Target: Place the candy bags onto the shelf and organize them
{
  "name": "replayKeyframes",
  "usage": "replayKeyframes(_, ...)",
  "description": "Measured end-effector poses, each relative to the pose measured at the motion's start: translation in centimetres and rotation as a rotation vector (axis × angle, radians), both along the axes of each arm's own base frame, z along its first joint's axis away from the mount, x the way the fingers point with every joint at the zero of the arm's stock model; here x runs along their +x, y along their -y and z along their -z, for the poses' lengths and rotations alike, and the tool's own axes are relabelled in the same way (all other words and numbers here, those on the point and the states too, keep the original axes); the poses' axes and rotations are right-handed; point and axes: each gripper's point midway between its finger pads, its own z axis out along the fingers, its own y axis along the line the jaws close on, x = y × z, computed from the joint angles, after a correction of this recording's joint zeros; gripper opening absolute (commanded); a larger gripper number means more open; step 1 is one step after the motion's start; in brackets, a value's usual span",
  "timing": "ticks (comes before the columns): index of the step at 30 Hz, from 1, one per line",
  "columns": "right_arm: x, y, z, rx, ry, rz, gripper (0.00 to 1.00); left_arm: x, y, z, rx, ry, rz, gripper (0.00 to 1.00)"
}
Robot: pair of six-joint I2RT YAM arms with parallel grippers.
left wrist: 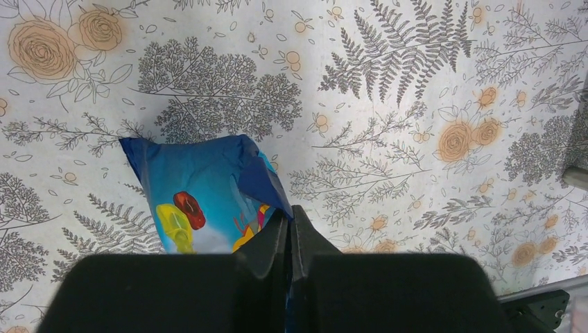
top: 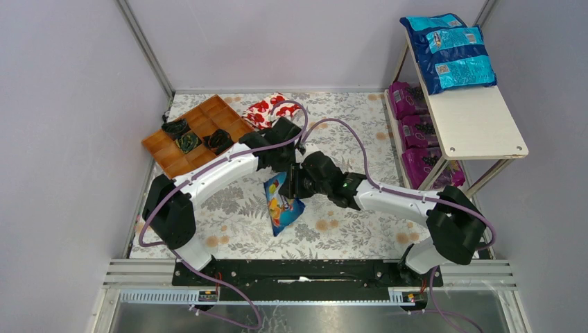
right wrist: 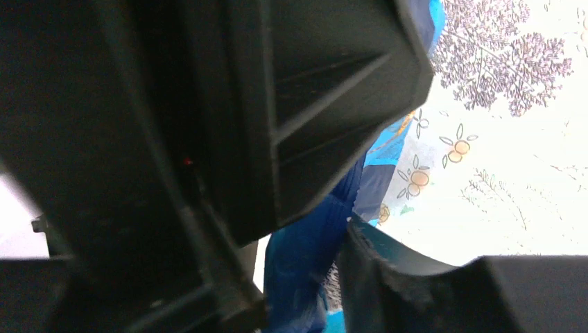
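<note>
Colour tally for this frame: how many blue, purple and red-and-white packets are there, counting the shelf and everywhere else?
Blue candy bags: 4 (three on the shelf top board, one in the left pincer)
Purple candy bags: 3 visible, lower tier
Red-and-white packet: 1
Total: 8

I read the blue candy bag (top: 283,205) at centre as glossy plastic film, creased and catching the light. The blue bags (top: 451,55) on the top board at far right and the purple bags (top: 416,128) below them shine the same way. The shelf (top: 478,118) has smooth, matt pale boards on thin metal legs. The tray (top: 156,149) at far left looks like brown wood. The tablecloth (top: 333,236) is matt, and the left gripper (left wrist: 290,216) is matt black plastic.
</note>
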Motion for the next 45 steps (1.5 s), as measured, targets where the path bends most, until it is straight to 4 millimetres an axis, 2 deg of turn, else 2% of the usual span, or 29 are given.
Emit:
replayKeyframes(5,0.0,-0.3,-0.6,0.018,0.040,-0.003,0.32,0.2,0.3,-0.3,-0.011,0.016,-0.001,0.04)
replayKeyframes(7,-0.1,-0.3,-0.8,0.029,0.051,-0.006,0.30,0.3,0.5,-0.4,-0.018,0.023,0.002,0.04)
replayKeyframes(8,-0.2,-0.2,-1.0,0.035,0.058,-0.008,0.34,0.3,0.7,-0.5,-0.022,0.027,0.005,0.04)
replayKeyframes(11,-0.2,-0.1,-1.0,0.047,0.058,0.000,0.62,0.2,0.9,-0.6,-0.026,0.030,0.011,0.04)
replayKeyframes(13,0.0,0.3,-0.5,0.040,0.054,0.026,0.72,0.0,0.7,-0.8,-0.026,0.031,0.011,0.04)
replayKeyframes(16,-0.1,1.0,0.0,0.042,0.057,0.048,0.80,0.0,0.5,-1.1,-0.026,0.036,0.007,0.04)
replayKeyframes(19,-0.4,2.4,0.7,0.040,0.053,0.092,0.81,-0.1,0.4,-1.3,-0.026,0.035,0.009,0.04)
replayKeyframes(23,-0.3,3.4,1.5,0.027,0.042,0.133,0.71,-0.2,0.3,-1.7,-0.032,0.041,0.006,0.04)
replayKeyframes(30,0.5,2.2,2.0,0.041,0.017,0.153,0.51,0.0,0.1,-1.7,-0.033,0.041,-0.002,0.04)
replayKeyframes(32,0.8,1.8,2.1,0.043,0.008,0.160,0.53,0.1,0.1,-1.7,-0.033,0.041,-0.005,0.04)
replayKeyframes(34,1.1,1.4,2.0,0.048,0.001,0.165,0.60,0.2,0.0,-1.7,-0.031,0.044,-0.013,0.04)
replayKeyframes(39,1.3,1.0,2.4,0.055,-0.015,0.177,0.59,0.3,-0.1,-1.7,-0.034,0.046,-0.028,0.04)
replayKeyframes(40,1.3,1.0,2.4,0.058,-0.016,0.179,0.55,0.3,-0.1,-1.6,-0.034,0.046,-0.029,0.04)
replayKeyframes(43,1.5,0.6,2.3,0.076,-0.013,0.182,0.29,0.3,-0.2,-1.5,-0.038,0.047,-0.033,0.08)
replayKeyframes(45,1.6,0.5,2.2,0.090,-0.009,0.185,0.26,0.3,-0.1,-1.6,-0.043,0.052,-0.035,0.19)
